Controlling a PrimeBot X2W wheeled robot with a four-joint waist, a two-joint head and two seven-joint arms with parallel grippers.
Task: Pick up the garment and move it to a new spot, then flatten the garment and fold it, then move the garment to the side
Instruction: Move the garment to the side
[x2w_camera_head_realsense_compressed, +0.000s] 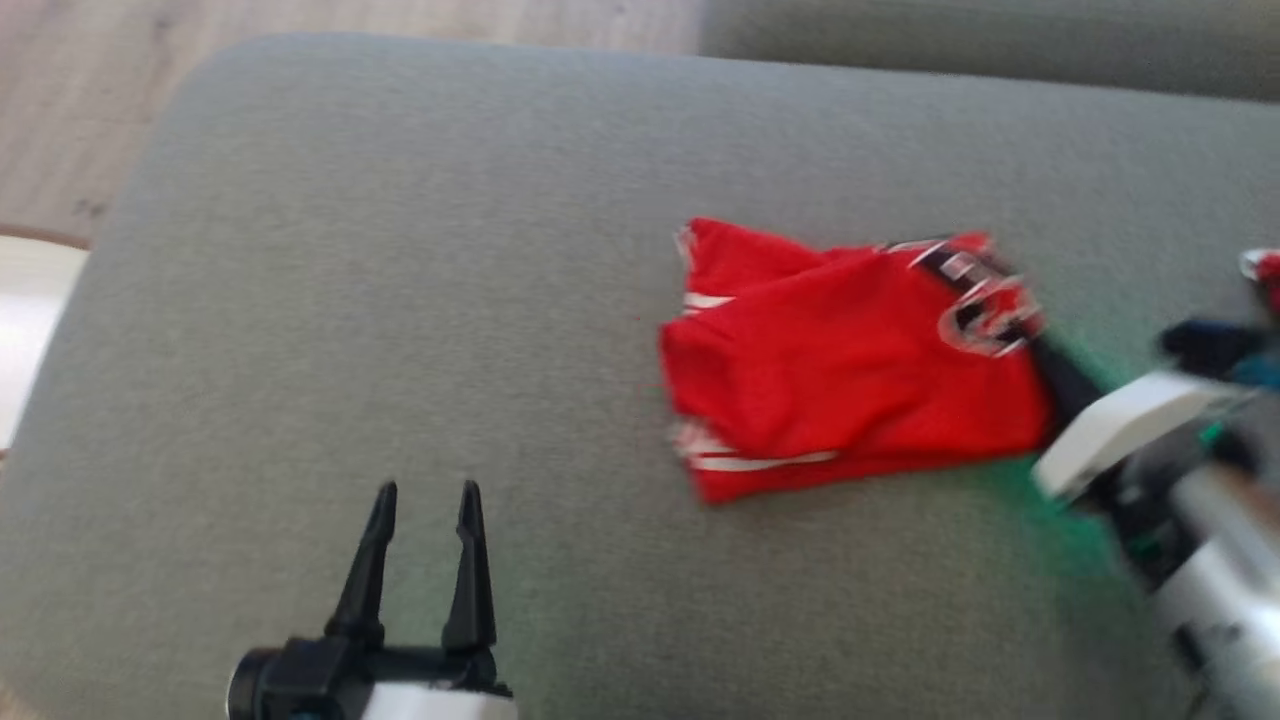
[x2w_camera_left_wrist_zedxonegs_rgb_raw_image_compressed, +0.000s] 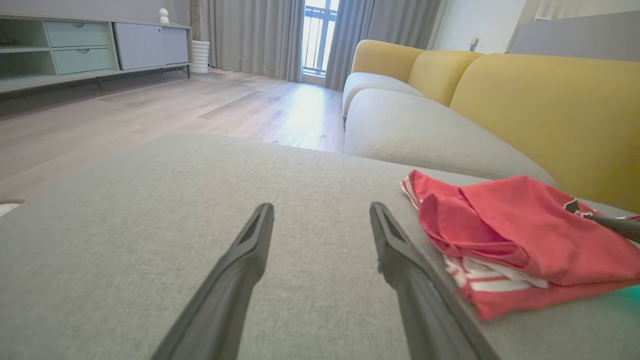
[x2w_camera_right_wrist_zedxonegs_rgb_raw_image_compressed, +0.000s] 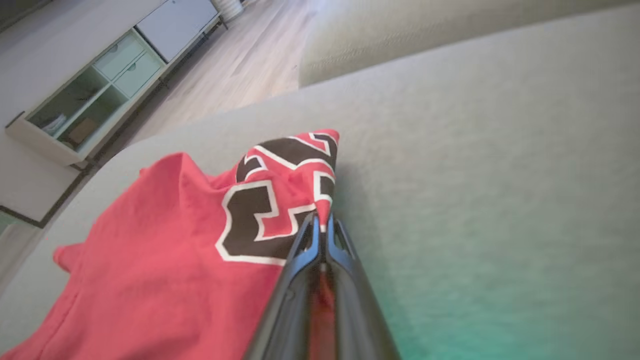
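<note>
Right end effector (x2w_camera_right_wrist_zedxonegs_rgb_raw_image_compressed: 322, 222) tight on printed edge of red garment (x2w_camera_right_wrist_zedxonegs_rgb_raw_image_compressed: 150, 260).

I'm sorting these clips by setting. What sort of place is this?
Most likely a home living room: a yellow-backed sofa with grey seat cushions, a low cabinet along the wall, long curtains beside a glazed door, and a wood floor.

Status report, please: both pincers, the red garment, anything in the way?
Left pincer open, above the grey cushion, apart from cloth. Right pincer shut on the red garment at its lettered edge. No obstacle seen.
</note>
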